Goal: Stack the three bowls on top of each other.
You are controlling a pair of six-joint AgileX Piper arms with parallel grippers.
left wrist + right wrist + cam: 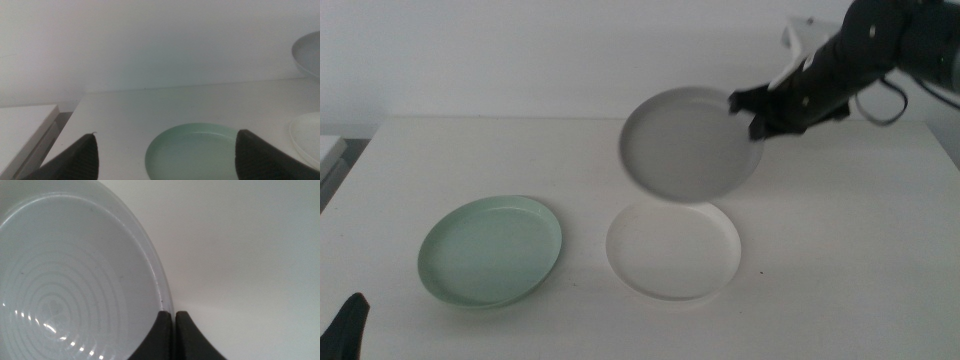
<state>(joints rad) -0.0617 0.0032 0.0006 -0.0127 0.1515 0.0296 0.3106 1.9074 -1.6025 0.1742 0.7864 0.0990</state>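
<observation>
White tabletop point(840, 250), bearing white bowl point(673, 250) with mint green bowl point(491, 249) beside it. Right claw point(752, 112) clamped on rim of grey bowl point(692, 143), tilted, airborne just above white bowl. Left claw point(165, 150) spread apart, near mint green bowl.

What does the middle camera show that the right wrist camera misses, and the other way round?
Of the two, only the middle view shows the mint green bowl and white bowl on the table, and the waiting left gripper at the bottom edge. Only the right wrist view shows the ring pattern inside the grey bowl. Both show the right gripper pinching that bowl's rim.
</observation>
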